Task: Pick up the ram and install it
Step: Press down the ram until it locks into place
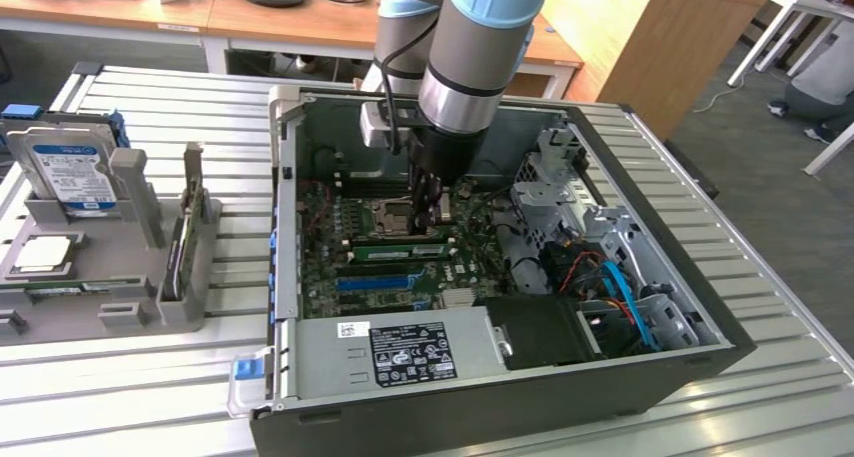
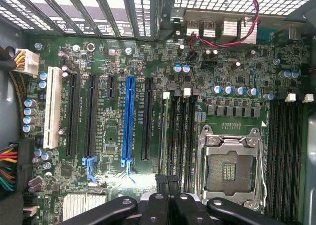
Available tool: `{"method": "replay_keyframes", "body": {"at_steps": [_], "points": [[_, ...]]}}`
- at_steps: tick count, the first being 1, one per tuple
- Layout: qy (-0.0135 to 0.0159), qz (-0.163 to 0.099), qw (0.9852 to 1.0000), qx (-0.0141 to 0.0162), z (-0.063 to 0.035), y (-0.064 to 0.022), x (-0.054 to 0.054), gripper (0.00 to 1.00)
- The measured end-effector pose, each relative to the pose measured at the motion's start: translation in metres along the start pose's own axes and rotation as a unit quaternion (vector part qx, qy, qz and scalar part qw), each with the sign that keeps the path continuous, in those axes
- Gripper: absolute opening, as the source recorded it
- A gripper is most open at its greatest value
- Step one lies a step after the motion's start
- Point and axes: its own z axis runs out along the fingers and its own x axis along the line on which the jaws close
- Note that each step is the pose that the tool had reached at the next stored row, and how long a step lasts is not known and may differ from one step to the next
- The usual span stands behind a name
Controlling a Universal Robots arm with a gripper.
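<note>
- In the exterior view, the arm (image 1: 461, 67) is reaching down into the open computer case (image 1: 400, 397), and the hand (image 1: 430, 217) is hanging low over the motherboard (image 1: 387, 277), close to the processor socket (image 1: 398, 215).
- The hand is sitting fully closed, its fingers (image 2: 170, 185) pressed together; whether they are gripping anything cannot be told from either view.
- In the wrist view, the hand (image 2: 170, 183) is showing its black linkages and finger ends pointing at the bank of dark memory slots (image 2: 178, 126) lying between the blue expansion slot (image 2: 129, 119) and the open processor socket (image 2: 228, 170).
- A thin green edge, seemingly the ram (image 2: 163, 129), is standing in the slot just ahead of the fingertips; in the exterior view a green ram (image 1: 400, 249) stick is lying across the board just beside the hand.
- The wrist view is also showing a second bank of slots (image 2: 286, 151) on the far side of the socket from the hand, a white expansion slot (image 2: 52, 111) and red and black wires (image 2: 232, 37).
- The exterior view is showing what sits well away from the hand: a grey parts rack (image 1: 100, 277) on the slatted metal counter (image 1: 747, 277), holding a hard drive (image 1: 70, 175) with a blue-white label and a square silver processor chip (image 1: 40, 255).
- The power supply (image 1: 400, 352) with its label is filling the case corner away from the hand.
</note>
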Motion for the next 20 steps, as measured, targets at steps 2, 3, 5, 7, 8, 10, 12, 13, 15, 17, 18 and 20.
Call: {"method": "replay_keyframes", "body": {"at_steps": [2, 3, 5, 7, 8, 10, 12, 13, 15, 17, 18, 20], "points": [[-0.0001, 0.004, 1.0000, 0.0001, 0.0000, 0.0000, 0.0000, 0.11], [-0.0003, 0.007, 1.0000, 0.0002, 0.0001, 0.0000, 0.0000, 0.11], [-0.0004, 0.014, 0.9999, 0.0004, 0.0000, 0.0000, 0.0000, 0.11], [-0.0006, 0.022, 0.9998, 0.0006, 0.0000, 0.0000, 0.0000, 0.11], [-0.0007, 0.026, 0.9997, 0.0007, 0.0001, 0.0000, 0.0000, 0.11], [-0.0009, 0.037, 0.9993, 0.0010, 0.0001, 0.0000, 0.0000, 0.11], [-0.0012, 0.048, 0.9988, 0.0013, 0.0001, 0.0000, 0.0000, 0.11], [-0.0014, 0.054, 0.9985, 0.0015, 0.0001, 0.0000, 0.0000, 0.11], [-0.0017, 0.066, 0.9978, 0.0018, 0.0001, 0.0000, 0.0000, 0.11], [-0.0019, 0.077, 0.9970, 0.0021, 0.0001, 0.0000, 0.0000, 0.11], [-0.0021, 0.081, 0.9967, 0.0022, 0.0001, 0.0000, 0.0000, 0.11], [-0.0022, 0.089, 0.9960, 0.0025, 0.0001, 0.0000, 0.0000, 0.11]]}}
